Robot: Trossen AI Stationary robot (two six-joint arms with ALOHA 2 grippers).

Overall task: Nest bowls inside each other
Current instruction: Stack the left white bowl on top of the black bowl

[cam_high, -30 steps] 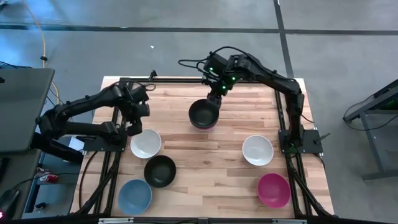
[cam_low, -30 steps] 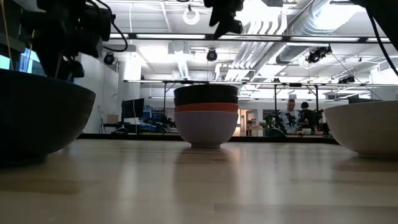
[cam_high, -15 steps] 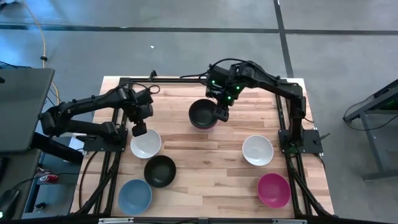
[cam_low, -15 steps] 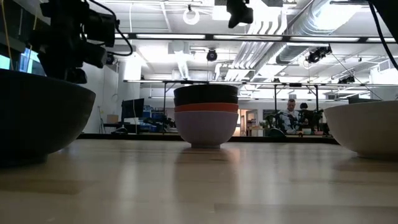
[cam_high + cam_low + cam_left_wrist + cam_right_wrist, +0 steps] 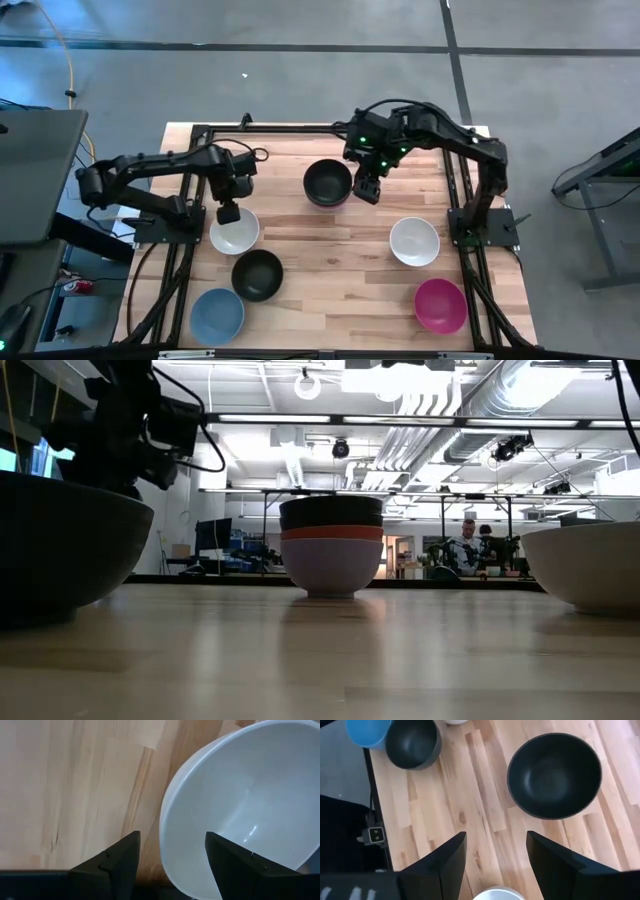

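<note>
Wooden tabletop (image 5: 330, 270), bowls scattered. Clock directions read off the high view, from the tabletop centre.

Nested stack (image 5: 328, 182) at 12 o'clock: black bowl on top. In the low view (image 5: 332, 545) it shows black over a red band over a lavender bowl at the bottom, sitting upright.

Left end effector (image 5: 228, 213) at about 10 o'clock, just over the 12 o'clock rim of the near-left white bowl (image 5: 235, 231). Fingers (image 5: 112, 862) spread wide; in the left wrist view that bowl's rim (image 5: 235, 810) sits in the gap between them. Contact with the rim cannot be told.

Right end effector (image 5: 367, 189) at about 1 o'clock, just beside the stack on its 3 o'clock side. Fingers (image 5: 442, 857) wide apart, nothing between them but bare wood.

Loose bowls:
- black bowl (image 5: 257, 274) at 8 o'clock, just below the left white one
- light blue bowl (image 5: 217, 315) at 7 o'clock, near the front edge
- second white bowl (image 5: 414, 241) at 3 o'clock
- magenta bowl (image 5: 440, 305) at 4 o'clock

All loose bowls upright, apart from one another.
</note>
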